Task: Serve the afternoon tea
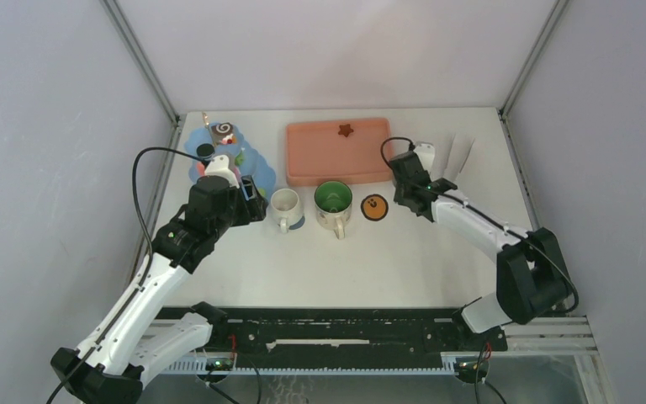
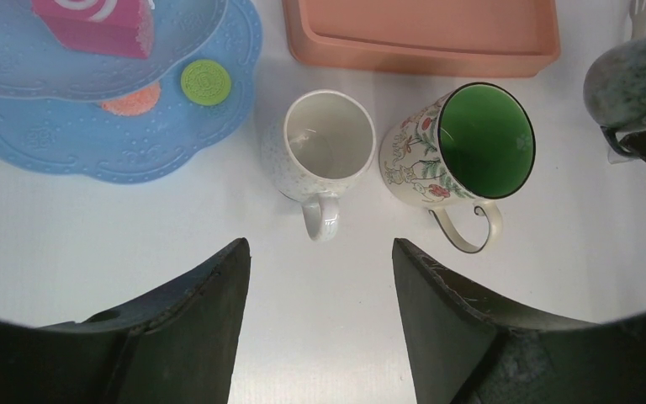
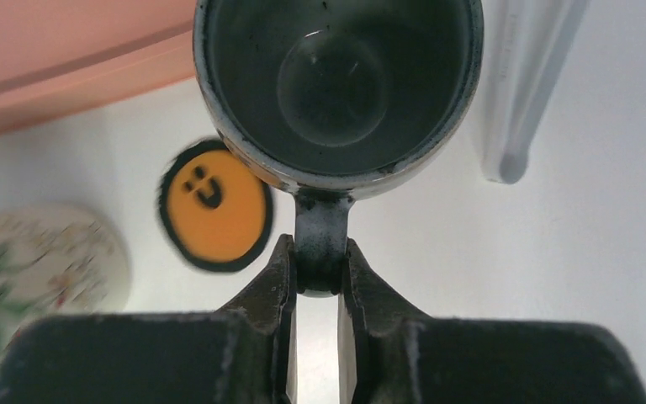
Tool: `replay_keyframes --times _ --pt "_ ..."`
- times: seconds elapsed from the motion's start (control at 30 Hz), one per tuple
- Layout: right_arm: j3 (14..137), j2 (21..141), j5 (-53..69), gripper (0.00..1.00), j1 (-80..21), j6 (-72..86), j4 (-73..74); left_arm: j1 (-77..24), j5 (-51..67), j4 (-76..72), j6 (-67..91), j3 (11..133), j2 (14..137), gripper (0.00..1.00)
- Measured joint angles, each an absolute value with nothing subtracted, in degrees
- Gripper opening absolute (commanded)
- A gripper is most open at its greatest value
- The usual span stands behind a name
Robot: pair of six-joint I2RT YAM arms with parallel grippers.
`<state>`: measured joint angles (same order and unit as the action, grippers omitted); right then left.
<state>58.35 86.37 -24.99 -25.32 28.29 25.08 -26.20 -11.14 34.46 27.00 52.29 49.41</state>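
Observation:
My right gripper (image 3: 320,257) is shut on the handle of the grey mug (image 3: 336,84), which stays upright just right of the orange smiley coaster (image 3: 214,206); the wrist hides this mug in the top view. I cannot tell whether it rests on the table. The mug also shows in the left wrist view (image 2: 631,80). My left gripper (image 2: 320,252) is open and empty, high above the table, just left of the cream mug (image 2: 330,143) and the green mug (image 2: 471,147), which stand side by side. The blue dessert tower (image 2: 92,143) carries a pink swirl roll (image 2: 92,25) and round pastries.
The salmon-pink tray (image 1: 320,160) lies behind the mugs with a brown star pastry (image 1: 346,130) on it. Pale cutlery lies at the back right. The enclosure walls close in on both sides.

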Motion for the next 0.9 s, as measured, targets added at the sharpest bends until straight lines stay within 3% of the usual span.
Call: replay_keyframes --times 0.3,0.9 --pt "52.86 81.65 -22.09 0.00 -34.35 25.36 19.42 -26.17 -11.70 35.03 26.92 52.29 49.17 0.68" --pt "50.72 86.06 -17.23 0.00 -36.86 25.39 18.57 -26.17 -11.84 35.38 26.48 52.29 47.75 0.67"
